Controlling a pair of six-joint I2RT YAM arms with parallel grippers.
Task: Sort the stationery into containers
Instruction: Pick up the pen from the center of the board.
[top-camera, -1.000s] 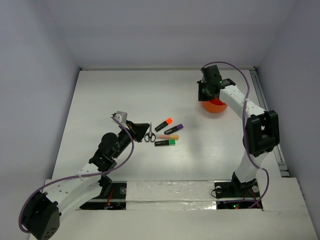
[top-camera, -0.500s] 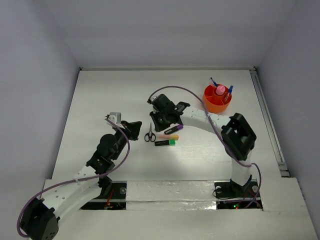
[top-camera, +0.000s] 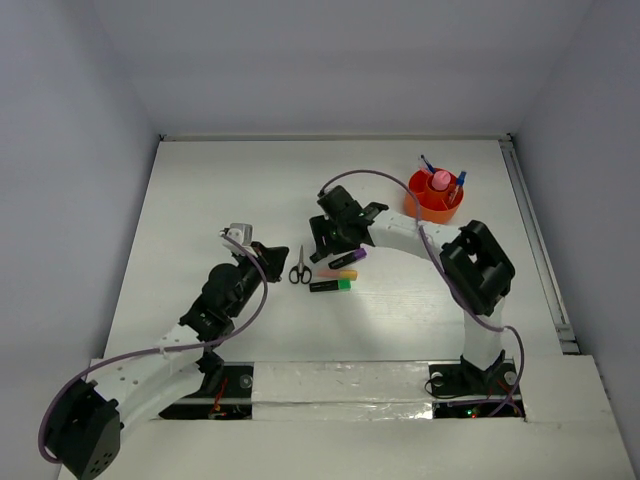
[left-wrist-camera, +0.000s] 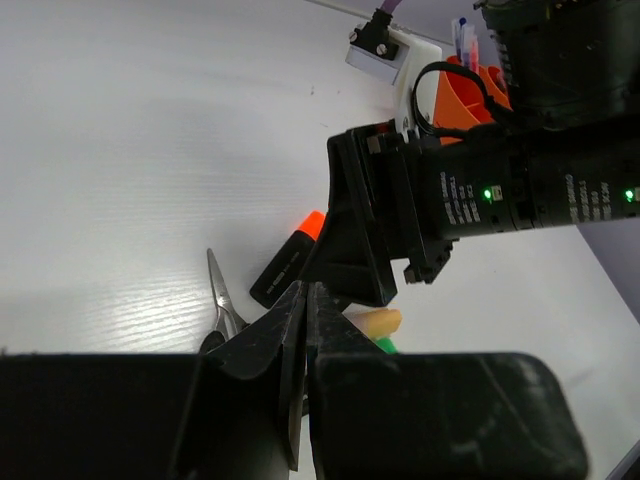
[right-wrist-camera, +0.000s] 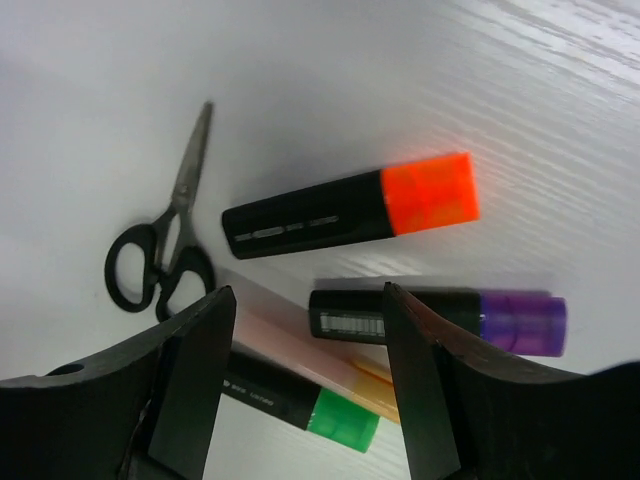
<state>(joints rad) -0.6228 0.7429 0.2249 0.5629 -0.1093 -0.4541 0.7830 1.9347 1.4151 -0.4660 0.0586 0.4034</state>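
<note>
- Since a second ago the right gripper (top-camera: 327, 238) has swung off the round orange plastic cup (top-camera: 420, 208) to the highlighter cluster mid-table, and its jaws have gone from closed to wide.
- The cup is uncovered again at the far right of the white table (top-camera: 200, 190), with thin blue pens (top-camera: 427, 165) and a pink knob (top-camera: 439, 180) in it.
- In the right wrist view the right gripper (right-wrist-camera: 310, 293) holds nothing. Its fingers (right-wrist-camera: 190, 380) straddle the black highlighter with a purple end (right-wrist-camera: 430, 322), the pale pink-yellow highlighter (right-wrist-camera: 300, 345) and the black highlighter with a green end (right-wrist-camera: 300, 405).
- The black highlighter with an orange end (right-wrist-camera: 350, 212) lies just beyond the fingertips, flat on the table.
- We see the black-handled steel scissors (top-camera: 300, 268) closed, just left of the cluster.
- The left gripper (top-camera: 275, 255) has barely shifted. Its jaws are pressed together and empty, with the tips (left-wrist-camera: 305, 295) just beside the scissors — we cannot tell if they touch.
</note>
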